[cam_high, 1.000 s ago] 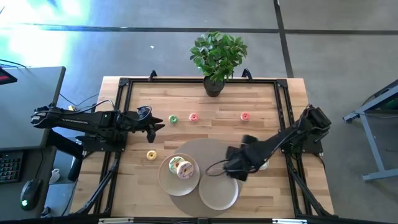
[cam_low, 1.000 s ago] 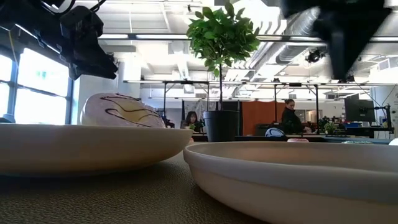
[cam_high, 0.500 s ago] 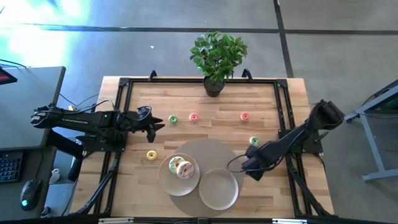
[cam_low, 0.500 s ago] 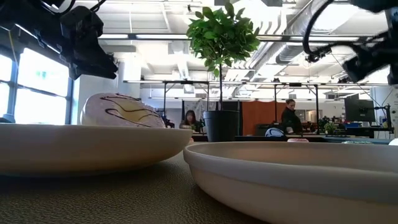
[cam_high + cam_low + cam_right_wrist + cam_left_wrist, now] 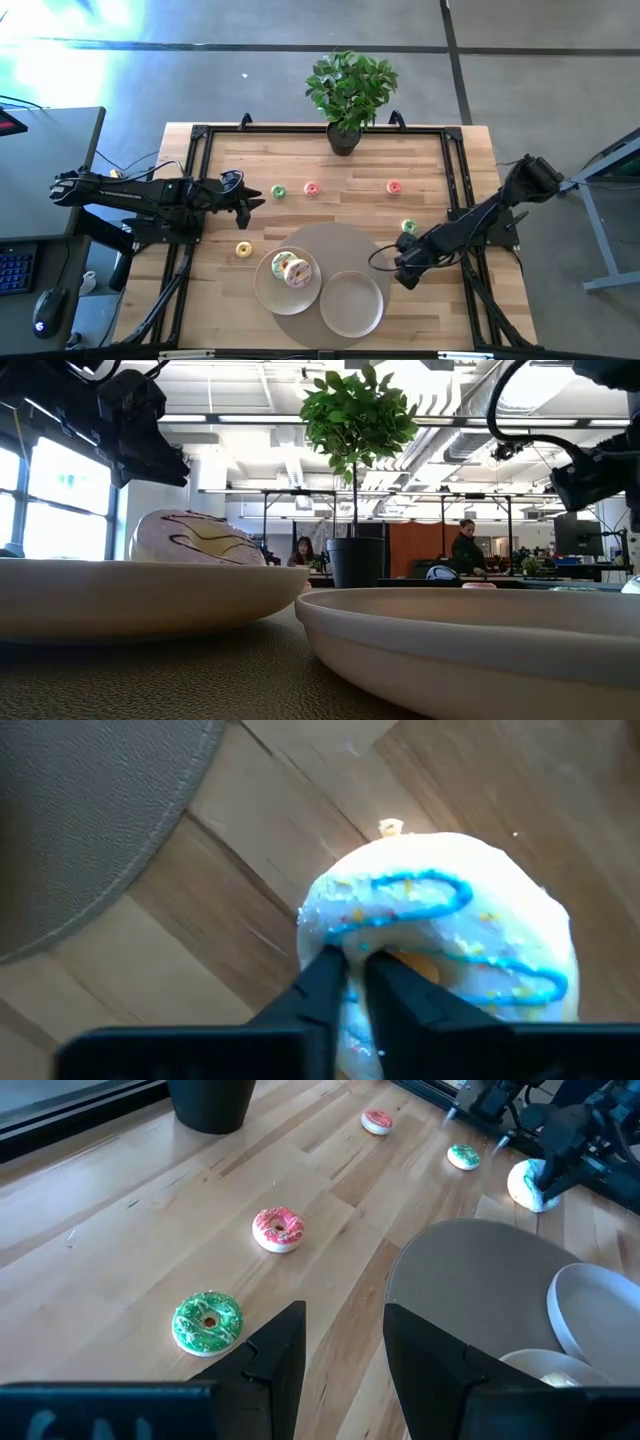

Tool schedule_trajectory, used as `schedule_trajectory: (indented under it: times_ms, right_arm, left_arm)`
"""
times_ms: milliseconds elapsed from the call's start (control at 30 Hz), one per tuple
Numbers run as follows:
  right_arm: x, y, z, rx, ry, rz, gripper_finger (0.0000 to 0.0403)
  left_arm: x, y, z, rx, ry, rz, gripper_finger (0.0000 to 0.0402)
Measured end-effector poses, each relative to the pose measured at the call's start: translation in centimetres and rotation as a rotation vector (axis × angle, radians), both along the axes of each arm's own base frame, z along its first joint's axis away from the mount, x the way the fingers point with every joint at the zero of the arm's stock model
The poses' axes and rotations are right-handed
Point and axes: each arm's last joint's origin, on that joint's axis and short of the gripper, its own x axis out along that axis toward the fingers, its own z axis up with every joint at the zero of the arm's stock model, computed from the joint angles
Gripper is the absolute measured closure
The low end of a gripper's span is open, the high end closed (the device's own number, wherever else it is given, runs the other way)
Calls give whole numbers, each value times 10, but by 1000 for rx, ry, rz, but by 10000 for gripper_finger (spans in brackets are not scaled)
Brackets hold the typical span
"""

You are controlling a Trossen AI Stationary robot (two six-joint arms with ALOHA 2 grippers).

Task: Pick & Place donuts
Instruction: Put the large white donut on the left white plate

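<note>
**Right gripper pinched a white donut beside the mat while the left arm waited**

Seen from above, the left gripper (image 5: 252, 203) hung over the wooden table (image 5: 440, 160) on its left side, fingers (image 5: 280, 1355) apart and holding nothing. Just past its tips lay a green mini donut (image 5: 279, 191) and, beside that, a pink mini donut (image 5: 311, 188). A yellow mini donut (image 5: 243, 249) sat nearer the front edge, left of the round grey mat (image 5: 335, 240).

On the mat stood 2 beige plates. The left plate (image 5: 265, 285) carried 2 larger donuts side by side, a green-iced donut (image 5: 283, 264) and a pink-iced donut (image 5: 298, 275); the level camera saw a pale donut with dark drizzle (image 5: 198, 540) there. The right plate (image 5: 351, 304) showed only its own surface.

A potted plant (image 5: 349, 95) stood at the middle of the far edge. Right of centre lay a red mini donut (image 5: 394, 186), and nearer the mat another green mini donut (image 5: 408, 227).

The right gripper (image 5: 404, 272) was down at the table just off the mat's right rim. Its wrist camera showed the fingers (image 5: 322, 982) nearly together, clamped on the ring of a white donut with blue icing lines (image 5: 450, 935), which rested on the wood beside the mat. People showed in the room behind the table.
</note>
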Motion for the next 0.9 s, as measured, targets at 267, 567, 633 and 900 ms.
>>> schedule_trajectory:
  times_ms: [267, 567, 633, 900]
  right_arm:
    - [46, 11, 69, -151, -431, 80, 384]
    - [136, 8, 84, -292, -1050, 223, 394]
    - [160, 11, 77, -230, -1112, 316, 398]
    - [230, 52, 65, -195, -902, 614, 399]
  left_arm:
    - [0, 0, 1, 3, -8, 9, 266]
    - [3, 1, 6, 6, -65, 22, 266]
    - [3, 1, 6, 6, -65, 22, 266]
    - [2, 1, 5, 7, -61, 22, 266]
